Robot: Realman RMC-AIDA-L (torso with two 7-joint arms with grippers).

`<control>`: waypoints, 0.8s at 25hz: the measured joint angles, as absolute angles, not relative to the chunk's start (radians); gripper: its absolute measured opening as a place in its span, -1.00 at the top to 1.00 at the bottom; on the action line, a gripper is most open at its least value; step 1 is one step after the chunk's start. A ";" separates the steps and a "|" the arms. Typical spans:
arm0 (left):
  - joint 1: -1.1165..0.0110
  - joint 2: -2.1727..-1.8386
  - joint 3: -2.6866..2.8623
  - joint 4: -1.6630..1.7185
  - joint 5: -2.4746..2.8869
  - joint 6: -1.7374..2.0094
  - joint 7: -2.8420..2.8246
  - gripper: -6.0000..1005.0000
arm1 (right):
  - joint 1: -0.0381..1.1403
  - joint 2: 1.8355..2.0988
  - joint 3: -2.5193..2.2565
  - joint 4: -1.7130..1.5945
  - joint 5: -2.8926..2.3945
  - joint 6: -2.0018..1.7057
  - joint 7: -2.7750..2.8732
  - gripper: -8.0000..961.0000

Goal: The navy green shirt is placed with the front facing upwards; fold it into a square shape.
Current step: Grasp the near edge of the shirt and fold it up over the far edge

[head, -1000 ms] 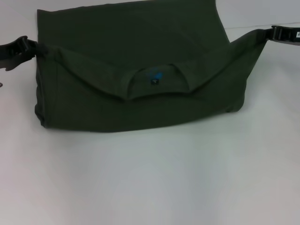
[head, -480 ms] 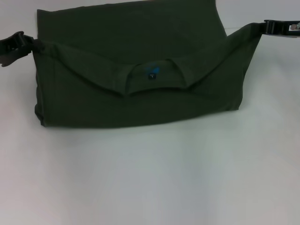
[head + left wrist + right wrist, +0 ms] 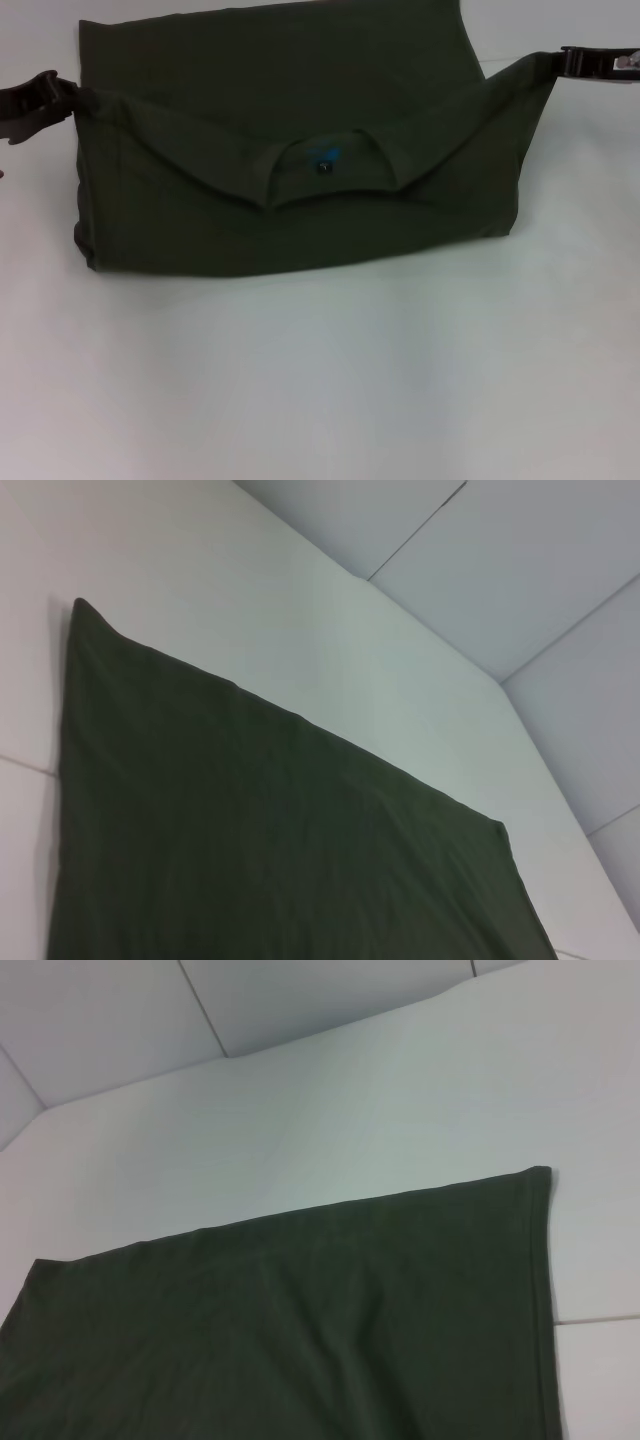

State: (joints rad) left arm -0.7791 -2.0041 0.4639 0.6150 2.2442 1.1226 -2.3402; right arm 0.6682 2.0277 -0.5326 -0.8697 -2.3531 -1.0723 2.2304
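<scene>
Two grippers hold the shirt (image 3: 300,190) up by its shoulder corners over a white table (image 3: 320,380).

In the head view, the left gripper (image 3: 72,100) is closed on the shirt's left corner and the right gripper (image 3: 560,62) is closed on the right corner, each pinching a bunch of fabric. Between them the held edge sags toward the middle, where the collar (image 3: 325,165) shows with its blue label (image 3: 325,157). This lifted layer hangs as a folded flap whose lower fold rests on the table near the robot. Behind it, the rest of the shirt lies flat on the table, stretching away from the robot. Each wrist view shows only plain green cloth spread on the white surface, with none of that arm's fingers visible. No lettering is visible.
</scene>
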 joint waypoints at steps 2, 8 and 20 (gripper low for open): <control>-0.782 -2.003 0.464 0.615 2.243 1.123 -2.340 0.92 | 0.670 2.027 -0.532 -0.870 -2.353 -1.069 2.230 0.91; -0.786 -2.000 0.465 0.618 2.243 1.123 -2.348 0.91 | 0.676 2.022 -0.547 -0.878 -2.353 -1.067 2.235 0.91; -0.787 -1.999 0.471 0.622 2.241 1.123 -2.353 0.88 | 0.695 2.017 -0.580 -0.872 -2.354 -1.043 2.233 0.91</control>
